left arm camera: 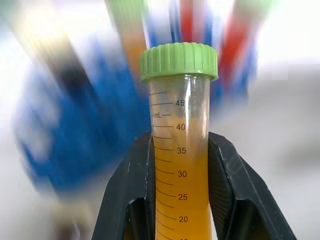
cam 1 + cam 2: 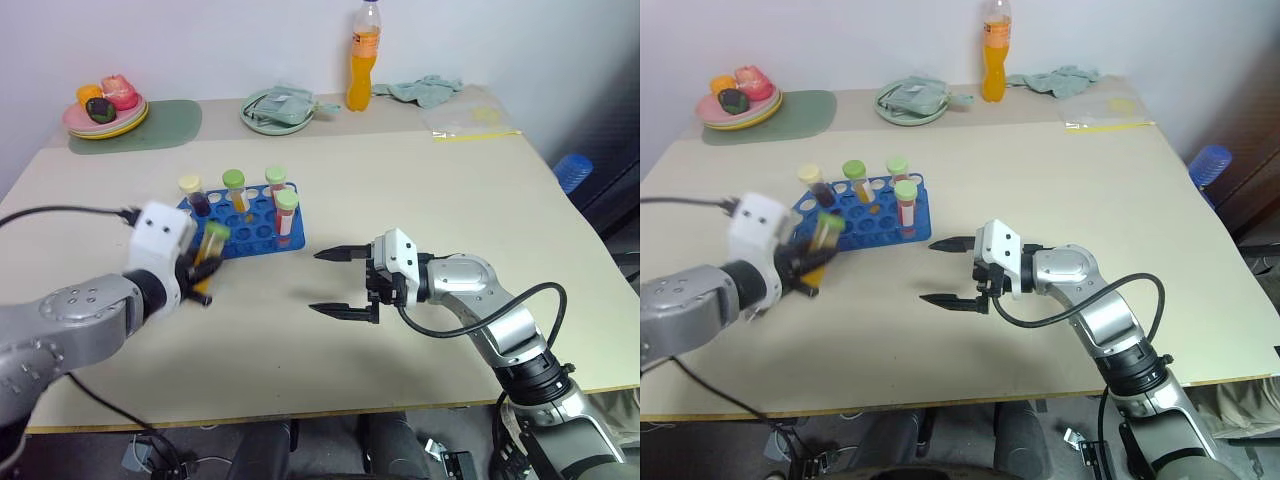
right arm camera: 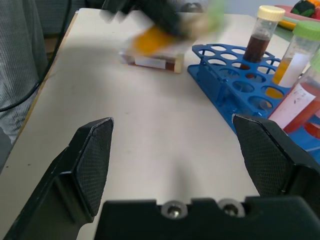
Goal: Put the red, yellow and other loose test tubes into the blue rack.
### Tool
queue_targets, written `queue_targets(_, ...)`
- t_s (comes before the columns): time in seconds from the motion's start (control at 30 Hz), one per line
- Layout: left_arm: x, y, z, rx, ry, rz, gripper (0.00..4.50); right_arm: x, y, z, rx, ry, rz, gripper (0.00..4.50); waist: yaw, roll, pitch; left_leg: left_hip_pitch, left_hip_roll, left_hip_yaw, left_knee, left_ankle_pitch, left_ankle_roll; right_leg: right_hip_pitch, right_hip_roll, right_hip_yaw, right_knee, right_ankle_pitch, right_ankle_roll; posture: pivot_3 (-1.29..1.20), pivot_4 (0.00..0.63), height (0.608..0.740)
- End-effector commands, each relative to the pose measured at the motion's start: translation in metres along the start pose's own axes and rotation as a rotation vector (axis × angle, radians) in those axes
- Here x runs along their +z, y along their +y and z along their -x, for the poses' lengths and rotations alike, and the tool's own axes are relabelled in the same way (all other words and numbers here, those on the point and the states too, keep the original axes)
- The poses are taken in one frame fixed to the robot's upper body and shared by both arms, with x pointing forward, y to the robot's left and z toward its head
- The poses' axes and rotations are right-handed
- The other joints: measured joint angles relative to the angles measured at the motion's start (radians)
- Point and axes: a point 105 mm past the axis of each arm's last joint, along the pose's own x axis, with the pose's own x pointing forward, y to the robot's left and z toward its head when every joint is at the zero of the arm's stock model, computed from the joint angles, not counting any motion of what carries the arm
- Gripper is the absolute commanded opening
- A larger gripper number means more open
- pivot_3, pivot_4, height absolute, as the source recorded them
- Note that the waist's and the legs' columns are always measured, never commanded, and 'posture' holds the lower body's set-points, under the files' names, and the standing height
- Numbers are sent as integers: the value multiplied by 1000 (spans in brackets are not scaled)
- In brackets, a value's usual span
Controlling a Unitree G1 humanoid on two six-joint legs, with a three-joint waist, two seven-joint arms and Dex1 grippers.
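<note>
Head views: left claw point(image 2: 200, 272) grips a green-capped orange tube point(image 2: 211, 250) just in front of the blue rack point(image 2: 250, 222) on the tabletop point(image 2: 420, 190); right claw point(image 2: 335, 281) gapes empty.
Left wrist: tube clamped between the fingers point(image 1: 127, 195).
Right wrist: another tube point(image 3: 150, 61) lies beside the rack.

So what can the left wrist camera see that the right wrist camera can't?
Left wrist view: the number marks printed on the green-capped orange tube, pinched in the left gripper. Right wrist view: the right gripper, wide open, and a loose tube lying on the table beside the blue rack. Both: the blue rack with tubes standing in it, and that same held tube, just a blur in the right wrist view.
</note>
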Motion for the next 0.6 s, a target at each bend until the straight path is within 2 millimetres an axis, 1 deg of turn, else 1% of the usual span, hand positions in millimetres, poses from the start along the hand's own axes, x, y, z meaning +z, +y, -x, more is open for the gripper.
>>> queue_targets(0.03, 22, 1, -12, 96, -257, -31, 783, 6, -2, -4, -15, -34, 17, 4216, 1, -2, 0, 0, 0, -1, 0, 0, 0, 1, 0, -1, -1, 1, 1, 0, 150, 740)
queue_targets(0.1, 23, -6, -23, 168, -373, 54, 783, 6, -2, -7, -21, -41, 12, 4216, 10, -2, 0, 0, -1, -1, 1, 0, 1, 2, 0, -1, -2, 1, 2, 0, 150, 740)
queue_targets(0.17, 12, -17, -37, 240, -415, 3, 783, 6, -2, -10, -30, -46, 10, 4216, 17, -3, -1, 0, -2, -1, 2, -1, 1, 2, 0, -1, -2, 1, 2, 0, 150, 740)
queue_targets(0.23, 7, -25, -42, 262, -449, -44, 783, 6, -3, -10, -36, -48, 9, 4216, 17, -3, 0, 0, -2, -1, 2, -1, 1, 2, 0, -1, -2, 1, 2, 0, 150, 740)
queue_targets(0.3, 3, -30, -48, 290, -503, -50, 783, 6, -4, -10, -48, -50, 7, 4216, 16, -3, 0, 0, -3, -1, 2, -1, 1, 1, 0, -1, -1, 1, 2, 0, 150, 740)
queue_targets(0.4, -19, -32, -56, 368, -516, -77, 783, 5, -4, -9, -69, -49, 6, 4216, 16, -3, -1, 0, -2, -1, 2, -1, 1, 1, 0, -1, -1, 1, 3, 0, 150, 740)
queue_targets(0.6, -31, -34, -63, 402, -540, -63, 783, 4, -4, -8, -89, -46, 1, 4216, 17, -3, -1, 0, -3, -1, 2, -1, 2, 1, 0, -1, -1, 2, 3, 0, 150, 740)
